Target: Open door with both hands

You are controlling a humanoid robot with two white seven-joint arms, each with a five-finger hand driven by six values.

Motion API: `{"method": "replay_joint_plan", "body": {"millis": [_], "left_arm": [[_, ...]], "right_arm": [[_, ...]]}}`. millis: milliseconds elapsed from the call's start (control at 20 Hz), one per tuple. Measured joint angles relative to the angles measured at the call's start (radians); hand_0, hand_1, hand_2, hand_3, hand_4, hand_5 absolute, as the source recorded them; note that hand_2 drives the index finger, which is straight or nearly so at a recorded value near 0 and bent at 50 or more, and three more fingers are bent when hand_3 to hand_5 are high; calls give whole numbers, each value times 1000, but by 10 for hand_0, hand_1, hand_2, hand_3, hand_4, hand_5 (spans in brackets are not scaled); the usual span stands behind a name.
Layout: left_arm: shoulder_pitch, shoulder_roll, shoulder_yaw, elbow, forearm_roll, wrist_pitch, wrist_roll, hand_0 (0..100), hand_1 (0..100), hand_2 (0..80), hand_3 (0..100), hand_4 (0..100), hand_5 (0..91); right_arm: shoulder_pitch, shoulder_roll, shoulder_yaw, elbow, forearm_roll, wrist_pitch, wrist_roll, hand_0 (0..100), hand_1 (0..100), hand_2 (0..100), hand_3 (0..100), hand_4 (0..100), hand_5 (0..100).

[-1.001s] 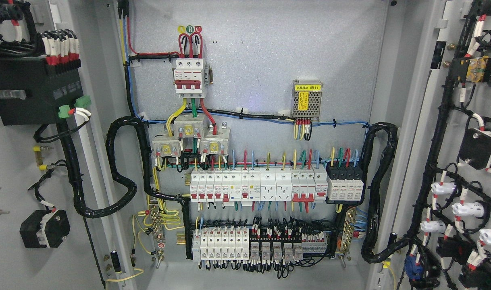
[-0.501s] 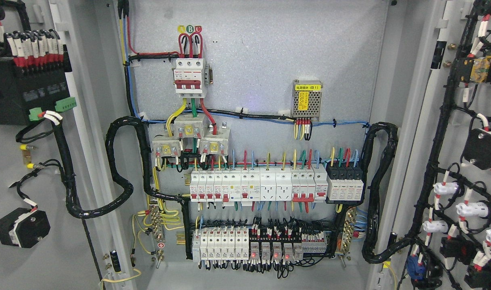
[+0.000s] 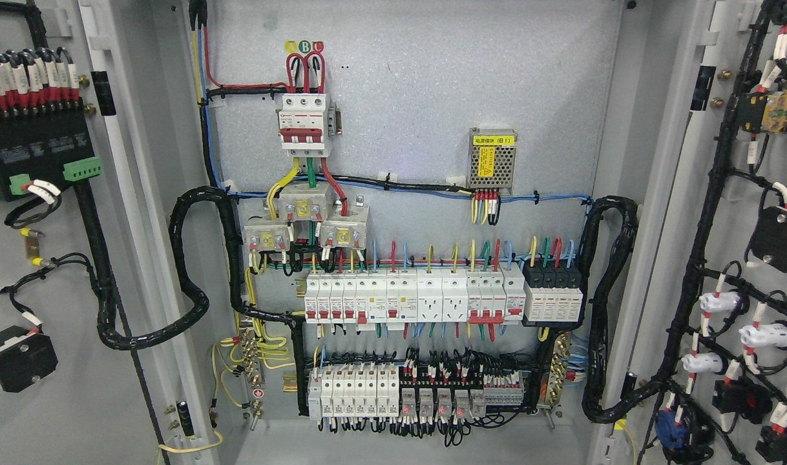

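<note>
Robot hands: neither shows in the head view, so finger state cannot be told.

Electrical cabinet, grey steel, backplate [image 3: 432,116] facing the camera; both doors stand swung wide.

Left door [image 3: 64,413]: to the left of the backplate, inner face showing. Carries a black module [image 3: 35,152] with a row of red-and-white wire ends along its top, and a black round-cornered unit [image 3: 15,358] lower down. A black cable loom [image 3: 187,258] loops from this door to the backplate.

Right door [image 3: 723,194]: to the right of the backplate, inner face showing. Carries black wiring with white connectors [image 3: 720,302].

Contents on the backplate:
- three-pole breaker [image 3: 305,123], upper left, with red wires above
- small mesh-covered power supply [image 3: 492,165] with yellow label, right of the breaker
- row of white breakers and sockets [image 3: 413,296] across the middle
- black four-pole block [image 3: 553,296] just beside that row's right end
- lower row of white breakers and relays [image 3: 400,391], some showing red lights
</note>
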Motion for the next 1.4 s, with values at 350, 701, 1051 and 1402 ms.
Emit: {"method": "replay_joint_plan", "body": {"millis": [350,701,1051,1402], "left_arm": [[-81,74,-8,127,11,2,-7,288,0,27,28,34,0],[-142,126,-18,239,14,19,-9,288,0,27,28,36,0],[-176,156,-28,298,15,31,-12,288,0,27,28,36,0],[-187,159,-35,284,14,80,-14,288,0,27,28,35,0]], "right_arm": [[0,-6,-18,22,-25,4,0,218,0,0,0,0,0],[0,-10,-36,41,-33,3,1,218,0,0,0,0,0],[0,-11,-53,54,-35,-1,2,218,0,0,0,0,0],[-1,-11,-65,61,-36,-1,2,218,0,0,0,0,0]]}}
